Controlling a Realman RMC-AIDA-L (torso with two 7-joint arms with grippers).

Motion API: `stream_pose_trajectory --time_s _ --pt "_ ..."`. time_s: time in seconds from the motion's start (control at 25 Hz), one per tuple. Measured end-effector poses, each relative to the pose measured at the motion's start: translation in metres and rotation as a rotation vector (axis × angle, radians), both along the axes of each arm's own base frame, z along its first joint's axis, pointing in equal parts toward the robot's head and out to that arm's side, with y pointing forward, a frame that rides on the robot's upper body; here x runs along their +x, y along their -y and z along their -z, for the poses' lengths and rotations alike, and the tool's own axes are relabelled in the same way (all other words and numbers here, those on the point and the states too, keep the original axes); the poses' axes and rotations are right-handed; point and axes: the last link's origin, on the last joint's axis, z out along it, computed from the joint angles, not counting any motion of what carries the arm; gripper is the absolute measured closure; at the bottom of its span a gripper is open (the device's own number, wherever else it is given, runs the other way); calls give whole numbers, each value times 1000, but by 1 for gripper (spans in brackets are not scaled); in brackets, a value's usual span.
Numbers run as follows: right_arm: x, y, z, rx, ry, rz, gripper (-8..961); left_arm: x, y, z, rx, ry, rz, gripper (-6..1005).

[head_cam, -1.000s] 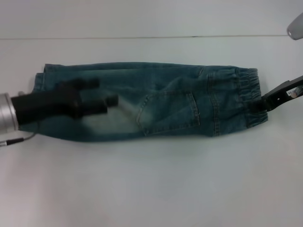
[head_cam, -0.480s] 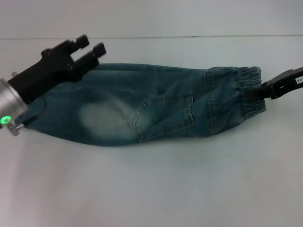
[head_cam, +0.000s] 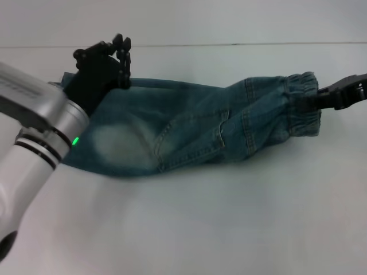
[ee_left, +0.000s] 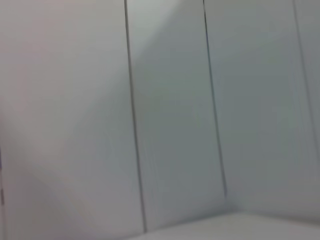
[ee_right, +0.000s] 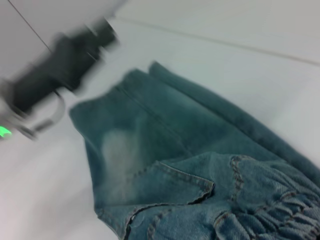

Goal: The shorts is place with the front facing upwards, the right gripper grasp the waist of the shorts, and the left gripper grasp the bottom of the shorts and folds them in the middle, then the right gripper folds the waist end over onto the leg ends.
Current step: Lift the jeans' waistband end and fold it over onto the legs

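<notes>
The shorts (head_cam: 189, 129) lay stretched across the middle of the white surface (head_cam: 229, 229), already folded lengthwise so that one leg lay on the other. The leg ends (head_cam: 86, 143) pointed to the left edge of the surface and the waist (head_cam: 301, 103) pointed to the right edge. A pale faded patch (head_cam: 117, 146) and a stitched pocket (head_cam: 192, 140) showed on the upper side.

The right tool (head_cam: 312, 102) was at the right end, clamped on the waist, and this end was raised a little off the surface, with wrinkles in the cloth next to it. In the right wrist view the gathered band (ee_right: 280, 205) was very near the camera.

The left tool (head_cam: 121, 51) was above the far corner of the leg ends, near the back edge of the shorts. Its fingers stood a little apart and held nothing. The left wrist view showed only pale wall panels (ee_left: 170, 120).
</notes>
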Motion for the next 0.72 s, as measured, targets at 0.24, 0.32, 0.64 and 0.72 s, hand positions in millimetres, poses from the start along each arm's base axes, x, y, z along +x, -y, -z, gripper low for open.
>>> stream_pose_trajectory --time_s 0.24,0.32,0.64,0.72 --pt "-4 4 -13 5 -73 -12 869 1 1 27 6 -237 -19 933" --pt "-8 4 -18 5 -97 -25 869 1 2 35 -20 -287 -18 990" --pt "-25 -2 -27 -3 -128 -52 869 9 21 67 -167 -373 60 991" --pt "-31 -3 -29 -9 -138 -63 869 11 24 72 -192 -373 64 991"
